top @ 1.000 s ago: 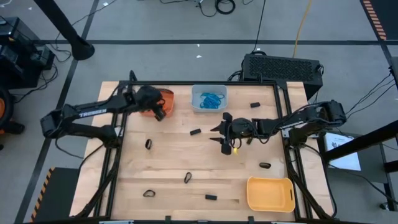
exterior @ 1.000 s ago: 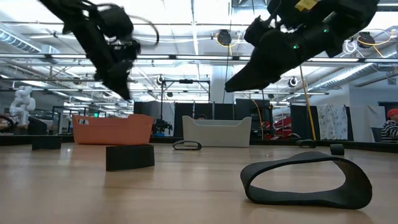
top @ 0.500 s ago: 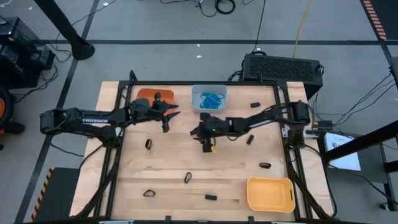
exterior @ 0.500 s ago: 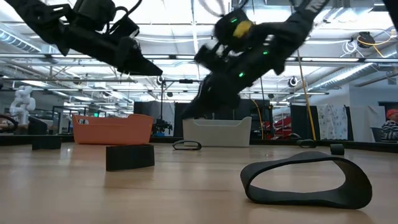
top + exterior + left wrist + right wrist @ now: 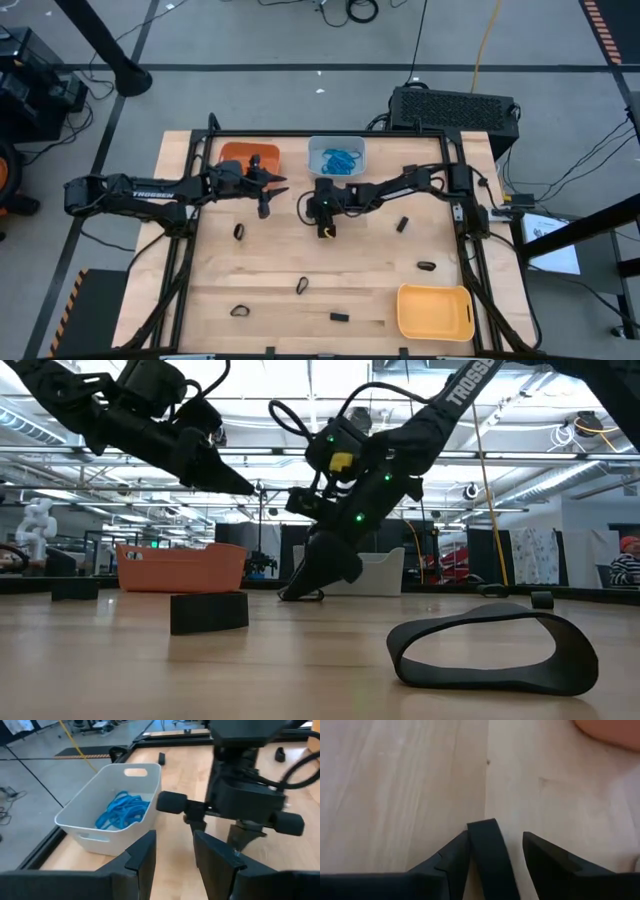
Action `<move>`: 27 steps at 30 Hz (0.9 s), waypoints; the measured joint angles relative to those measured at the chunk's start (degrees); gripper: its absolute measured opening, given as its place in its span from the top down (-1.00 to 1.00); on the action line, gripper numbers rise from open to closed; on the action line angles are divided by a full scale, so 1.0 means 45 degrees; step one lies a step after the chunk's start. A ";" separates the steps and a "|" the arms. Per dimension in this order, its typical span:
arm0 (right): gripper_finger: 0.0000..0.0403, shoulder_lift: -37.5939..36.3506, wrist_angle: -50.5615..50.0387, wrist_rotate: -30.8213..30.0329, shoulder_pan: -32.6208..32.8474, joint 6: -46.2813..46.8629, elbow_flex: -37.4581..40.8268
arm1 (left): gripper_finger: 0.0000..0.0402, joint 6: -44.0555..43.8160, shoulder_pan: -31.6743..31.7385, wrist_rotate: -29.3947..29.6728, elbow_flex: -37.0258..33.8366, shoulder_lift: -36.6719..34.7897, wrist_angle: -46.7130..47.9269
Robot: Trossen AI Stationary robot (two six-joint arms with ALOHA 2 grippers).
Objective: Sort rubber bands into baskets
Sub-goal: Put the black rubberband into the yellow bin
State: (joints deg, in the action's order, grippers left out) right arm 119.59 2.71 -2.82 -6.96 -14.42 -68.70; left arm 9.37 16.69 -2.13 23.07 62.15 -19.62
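Rubber bands [image 5: 340,158] in blue fill the pale basket [image 5: 336,172], black ones [image 5: 302,286] remain scattered below it; right gripper [image 5: 311,208] part-open around one, left gripper [image 5: 282,183] part-open, empty.

You swung the right gripper [image 5: 312,209] left across the table, from mid-table right of centre to a spot just below the pale blue-grey basket [image 5: 336,158], and dropped it low; a black rubber band [image 5: 488,851] ended up between its open fingers, at the tabletop. The left gripper [image 5: 272,188] came off the orange basket [image 5: 248,153], which went from half covered to mostly exposed, and stopped just right of it, raised, pointing at the right arm.
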 joint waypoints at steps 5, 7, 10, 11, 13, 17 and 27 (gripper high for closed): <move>0.35 -0.0214 -0.0850 0.0295 -0.0262 0.1144 0.0008 | 0.31 -0.0002 0.0000 -0.0151 0.0000 0.0000 0.0133; 0.56 -0.0380 -0.1137 0.0483 -0.0300 0.1158 0.0049 | 0.31 -0.0005 0.0000 -0.0156 0.0000 0.0000 0.0146; 0.91 -0.0768 -0.1641 0.0873 -0.0297 0.1092 0.0087 | 0.31 -0.0008 0.0000 -0.0161 0.0000 0.0000 0.0149; 0.94 -0.0936 -0.1827 0.0921 -0.0299 0.1137 0.0105 | 0.31 -0.0010 0.0000 -0.0161 0.0000 0.0000 0.0169; 0.94 -0.1373 -0.2236 0.0926 -0.0247 0.1510 -0.0007 | 0.31 -0.0010 0.0000 -0.0161 0.0000 0.0000 0.0199; 0.99 -0.2742 -0.3550 0.1242 0.0116 0.2048 -0.0306 | 0.31 -0.0006 0.0000 -0.0161 0.0000 0.0000 0.0199; 1.00 -0.5953 -0.8349 0.3716 0.2588 0.6257 -0.0291 | 0.31 0.0000 0.0000 -0.0161 0.0010 0.0000 0.0262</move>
State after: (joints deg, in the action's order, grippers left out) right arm 92.80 -34.86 13.90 4.68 13.73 -70.01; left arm 9.37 16.69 -2.85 23.11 62.15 -18.44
